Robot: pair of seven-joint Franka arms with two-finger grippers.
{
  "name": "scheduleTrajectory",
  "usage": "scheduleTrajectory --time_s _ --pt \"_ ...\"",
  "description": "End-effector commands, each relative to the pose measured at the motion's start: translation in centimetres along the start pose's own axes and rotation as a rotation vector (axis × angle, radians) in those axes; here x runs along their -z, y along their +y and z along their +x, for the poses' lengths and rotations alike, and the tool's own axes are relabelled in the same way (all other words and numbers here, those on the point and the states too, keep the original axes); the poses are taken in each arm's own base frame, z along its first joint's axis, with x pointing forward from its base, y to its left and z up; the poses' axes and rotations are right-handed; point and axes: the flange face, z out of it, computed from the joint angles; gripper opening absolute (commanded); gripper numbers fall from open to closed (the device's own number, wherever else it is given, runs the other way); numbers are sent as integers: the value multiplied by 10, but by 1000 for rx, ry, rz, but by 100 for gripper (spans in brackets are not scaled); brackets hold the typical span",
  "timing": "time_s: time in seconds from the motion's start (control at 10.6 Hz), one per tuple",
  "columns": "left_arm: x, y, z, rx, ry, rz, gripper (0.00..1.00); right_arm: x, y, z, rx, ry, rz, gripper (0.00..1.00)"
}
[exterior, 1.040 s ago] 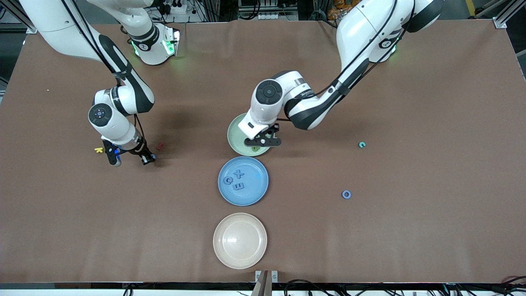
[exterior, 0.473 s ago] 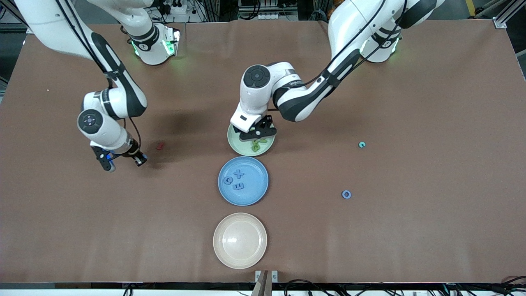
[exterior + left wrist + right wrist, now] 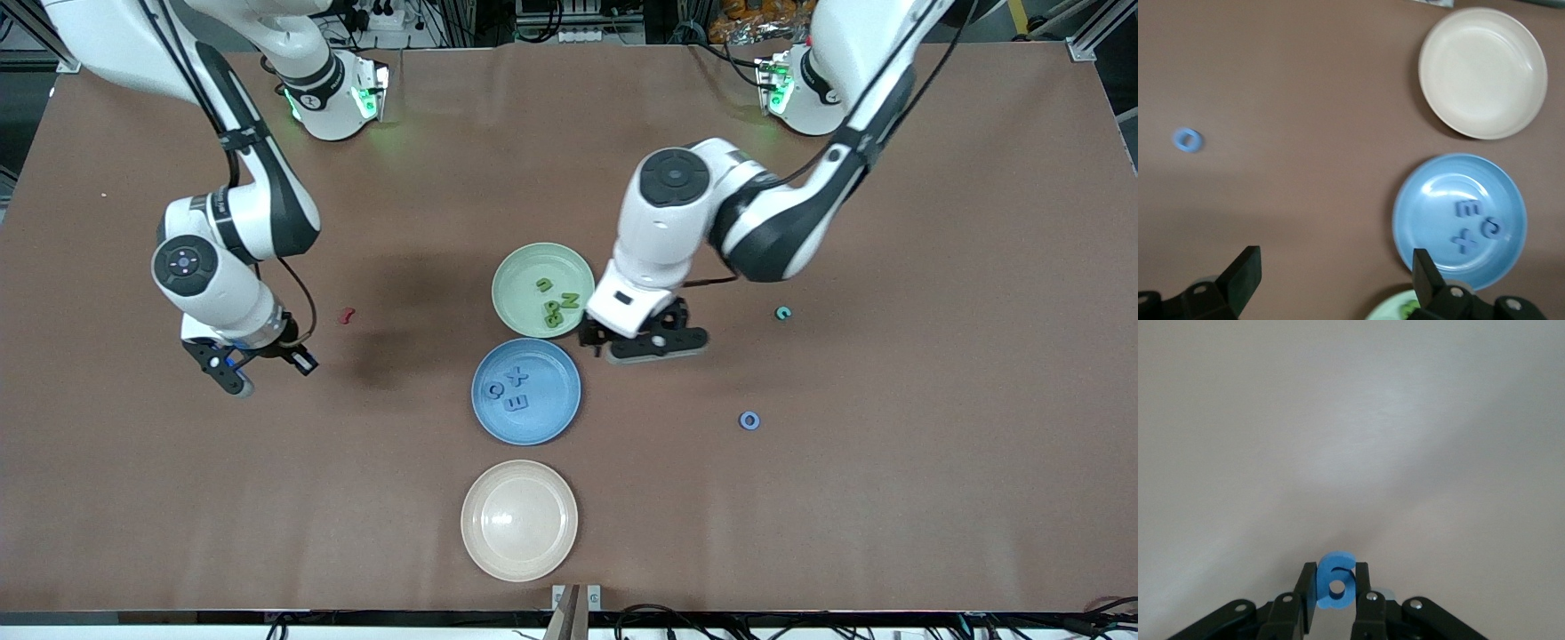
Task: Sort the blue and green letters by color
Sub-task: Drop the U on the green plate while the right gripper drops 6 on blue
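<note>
- Blue plate (image 3: 526, 416) is the landmark, mid-table; on it lie three blue letters: X (image 3: 516, 378), E (image 3: 517, 402) and a round one (image 3: 493, 389)
- Green plate (image 3: 523, 284) sits just beside the blue plate, farther from the front camera; it holds four green letters: u (image 3: 542, 284), N (image 3: 570, 300), P and B (image 3: 553, 312)
- Cream plate (image 3: 519, 520) sits near the blue plate, nearer to the camera, bare
- Left gripper (image 3: 652, 346) hangs over the table just beside the blue plate, toward the left arm's end; its fingers (image 3: 1245, 275) are spread wide with nothing between them
- Right gripper (image 3: 256, 366) is over the table well apart from the blue plate, toward the right arm's end; its fingers are clamped on a blue 9 (image 3: 1335, 581), standing upright between them
- Blue O (image 3: 749, 420) lies on the table toward the left arm's end, well apart from the blue plate; a teal ring piece (image 3: 782, 313) lies farther from the camera than the O
- Red piece (image 3: 347, 315) lies on the table between the right gripper and the green plate
</note>
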Motion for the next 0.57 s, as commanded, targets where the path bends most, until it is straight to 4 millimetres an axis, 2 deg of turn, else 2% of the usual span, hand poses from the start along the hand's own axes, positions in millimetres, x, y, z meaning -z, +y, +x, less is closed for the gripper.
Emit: scheduleTrajectory --time_s 0.0,0.28,0.38,0.47 --pt "50 -41 17 -13 12 89 100 24 -70 -34 207 30 62 0" --pt "112 -94 43 -8 -49 68 100 23 -138 -76 414 44 112 0" --pt "122 -110 49 -32 -61 96 100 18 -159 -95 458 41 123 0" --pt "134 -118 51 -32 -60 105 100 13 -179 -116 492 39 133 0"
